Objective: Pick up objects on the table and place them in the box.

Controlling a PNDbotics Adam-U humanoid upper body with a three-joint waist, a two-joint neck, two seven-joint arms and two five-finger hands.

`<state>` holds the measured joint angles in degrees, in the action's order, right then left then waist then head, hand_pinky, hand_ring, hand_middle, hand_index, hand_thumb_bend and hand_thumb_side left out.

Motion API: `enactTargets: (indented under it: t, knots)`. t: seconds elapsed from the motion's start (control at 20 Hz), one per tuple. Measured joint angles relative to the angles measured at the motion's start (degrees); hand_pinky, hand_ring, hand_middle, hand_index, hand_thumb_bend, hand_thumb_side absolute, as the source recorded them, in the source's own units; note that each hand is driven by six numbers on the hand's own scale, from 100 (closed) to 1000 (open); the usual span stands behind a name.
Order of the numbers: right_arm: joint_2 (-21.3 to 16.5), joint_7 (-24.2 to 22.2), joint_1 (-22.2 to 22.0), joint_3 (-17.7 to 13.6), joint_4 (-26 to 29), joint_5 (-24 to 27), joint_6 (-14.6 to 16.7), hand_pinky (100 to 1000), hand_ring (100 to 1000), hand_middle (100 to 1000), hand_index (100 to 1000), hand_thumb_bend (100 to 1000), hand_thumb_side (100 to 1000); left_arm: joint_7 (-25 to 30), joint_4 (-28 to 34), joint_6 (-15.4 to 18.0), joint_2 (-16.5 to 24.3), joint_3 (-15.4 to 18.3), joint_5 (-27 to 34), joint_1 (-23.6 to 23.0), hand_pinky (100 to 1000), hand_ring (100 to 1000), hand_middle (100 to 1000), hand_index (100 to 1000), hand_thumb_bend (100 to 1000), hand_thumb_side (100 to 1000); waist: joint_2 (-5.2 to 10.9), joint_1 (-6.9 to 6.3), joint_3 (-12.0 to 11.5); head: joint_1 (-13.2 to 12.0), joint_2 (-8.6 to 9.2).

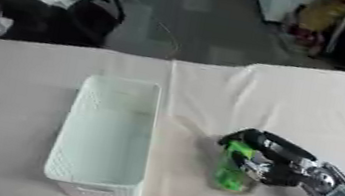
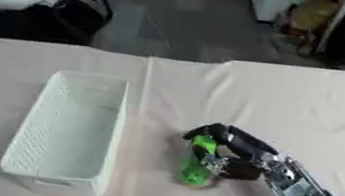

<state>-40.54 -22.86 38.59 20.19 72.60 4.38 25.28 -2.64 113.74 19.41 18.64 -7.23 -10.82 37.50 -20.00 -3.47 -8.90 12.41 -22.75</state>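
The right hand [image 1: 275, 164] curls its fingers around the green bottle [image 1: 233, 169], upright on the table [image 1: 317, 105], just right of the pale basket-weave box [image 1: 86, 105], which lies to the hand's left.

- Right arm: enters from the 5 o'clock corner and runs toward 10 o'clock, lying low over the bench. Forearm black, with a silver section near the wrist carrying a small green light.
- Right hand [image 2: 233, 154]: black, knuckles uppermost, fingers [image 2: 240, 136] curled over and pointing toward 9 o'clock. They close around the upper part of a green object [image 2: 195, 167]; the thumb is not clearly made out.
- Left arm: a dark, blurred mass along the 9 o'clock edge of the left eye view; very close to the camera, form unclear.
- Left hand: not identifiable in either view.
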Motion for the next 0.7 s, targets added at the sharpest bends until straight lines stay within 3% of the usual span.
enactTargets:
  t: [0.2, 0.35, 0.7]
  knots:
    - [0.54, 3.9, -0.35, 1.01, 0.04, 0.64, 4.62, 100, 100, 100, 203, 100, 453, 0.01, 0.0, 0.01, 0.02, 0.0, -0.02, -0.08, 608, 647, 884, 794, 771, 794, 0.0, -0.21, 0.32, -0.15, -0.21]
    - [0.38, 4.17, -0.31, 1.62, 1.22, 2.9, 6.09, 100, 100, 100, 198, 100, 470, -0.01, 0.0, 0.02, 0.04, 0.01, -0.04, -0.46, 608, 646, 884, 794, 771, 794, 0.01, -0.24, 0.62, -0.18, -0.24]
    - [-2.38, 4.43, -0.23, 1.78, 6.83, 9.87, 3.54, 100, 100, 100, 196, 100, 470, -0.03, 0.0, 0.04, 0.44, 0.02, -0.24, -0.82, 608, 646, 885, 794, 771, 794, 0.02, -0.12, 1.45, -0.55, -0.28]
